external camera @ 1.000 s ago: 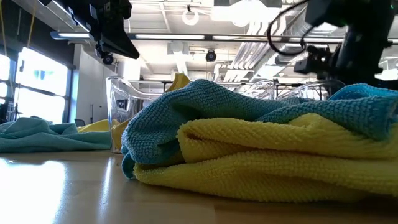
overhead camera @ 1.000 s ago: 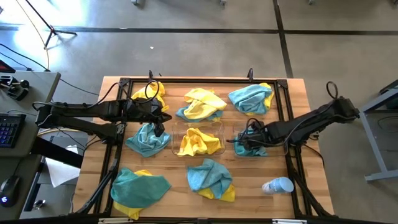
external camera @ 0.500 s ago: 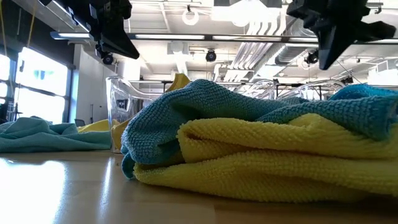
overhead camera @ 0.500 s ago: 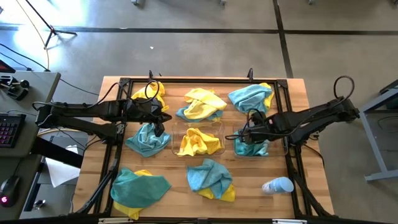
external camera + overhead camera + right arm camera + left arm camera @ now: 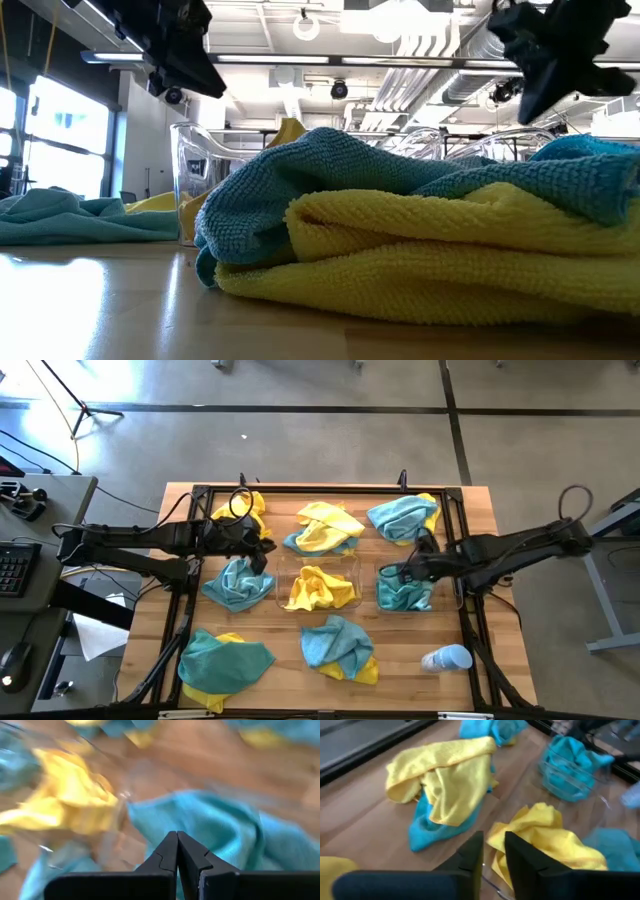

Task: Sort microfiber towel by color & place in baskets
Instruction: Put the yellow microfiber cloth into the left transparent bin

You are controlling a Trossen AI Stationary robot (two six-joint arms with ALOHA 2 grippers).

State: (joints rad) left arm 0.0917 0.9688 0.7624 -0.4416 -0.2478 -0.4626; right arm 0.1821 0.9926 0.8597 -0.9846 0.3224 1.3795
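Observation:
Two clear baskets stand mid-table. The middle basket (image 5: 352, 572) holds a yellow towel (image 5: 320, 588). The right basket (image 5: 434, 598) holds a teal towel (image 5: 405, 590). My right gripper (image 5: 386, 573) hangs shut and empty above that teal towel (image 5: 220, 820). My left gripper (image 5: 262, 550) hovers left of the middle basket, slightly open with nothing between its fingers (image 5: 494, 855). More towels lie on the wood: a teal towel (image 5: 238, 582), a yellow towel (image 5: 240, 510), a yellow towel over a teal one (image 5: 325, 528), and mixed heaps (image 5: 403, 517), (image 5: 222, 663), (image 5: 340, 645).
A black metal frame (image 5: 330, 489) runs round the work area. A white and light-blue bottle (image 5: 447, 658) lies at the near right. In the low view the near heap of teal and yellow cloth (image 5: 420, 230) fills the foreground.
My right gripper has risen from the teal towel in the right basket, staying shut and rolling about its own line; the towel stays in the basket. My left gripper has kept its place and rolled slightly.

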